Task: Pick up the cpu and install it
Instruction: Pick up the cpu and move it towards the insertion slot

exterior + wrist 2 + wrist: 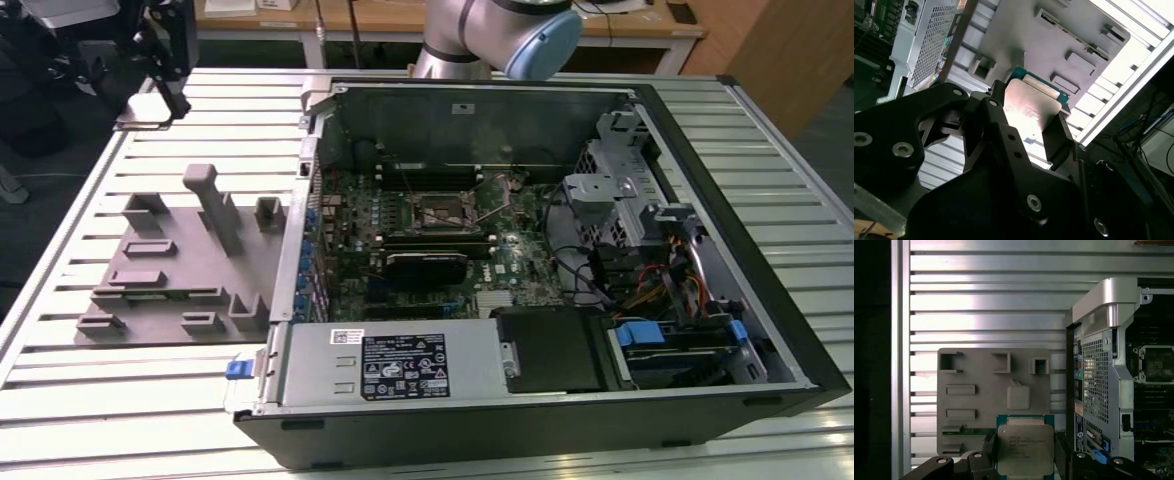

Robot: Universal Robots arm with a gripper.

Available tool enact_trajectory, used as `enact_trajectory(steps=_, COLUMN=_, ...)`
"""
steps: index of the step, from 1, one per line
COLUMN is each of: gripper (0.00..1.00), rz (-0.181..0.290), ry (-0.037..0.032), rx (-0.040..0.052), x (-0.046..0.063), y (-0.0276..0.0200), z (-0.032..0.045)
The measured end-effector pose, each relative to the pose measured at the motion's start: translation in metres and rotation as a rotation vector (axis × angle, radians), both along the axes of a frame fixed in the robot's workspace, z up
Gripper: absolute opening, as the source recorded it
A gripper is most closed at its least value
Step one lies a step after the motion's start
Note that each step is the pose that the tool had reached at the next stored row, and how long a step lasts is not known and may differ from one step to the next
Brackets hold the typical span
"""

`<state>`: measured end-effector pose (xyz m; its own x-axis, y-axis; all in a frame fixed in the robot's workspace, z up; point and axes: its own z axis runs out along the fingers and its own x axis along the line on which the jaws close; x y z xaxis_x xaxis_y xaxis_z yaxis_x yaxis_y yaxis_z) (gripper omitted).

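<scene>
First wrist view showed the gripper (pixel 1025 456) pinching the cpu (pixel 1025 442) by two sides, held up over the grey tray (pixel 979 370), so it looked like the carrying step, and the bare socket (pixel 1156 362) called for a flat, steady hold.

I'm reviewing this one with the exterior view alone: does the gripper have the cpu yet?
Observer: Yes; in the first wrist view the gripper is shut on the cpu, gripping two opposite edges.
Operator: Which face shows?
Observer: Its silvery top faces both wrist cameras, with a green rim around it.
Operator: Is it over the case?
Observer: No; the grey tray lies behind it, with the case beside that.
</scene>
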<state>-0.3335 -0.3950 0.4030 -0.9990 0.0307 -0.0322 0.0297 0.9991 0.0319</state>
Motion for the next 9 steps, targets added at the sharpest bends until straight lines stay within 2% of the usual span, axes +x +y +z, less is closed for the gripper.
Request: enact_trajectory(steps=9, gripper=0.54, rz=0.0, ry=0.0, rx=0.0, x=0.014, y=0.0, z=0.0)
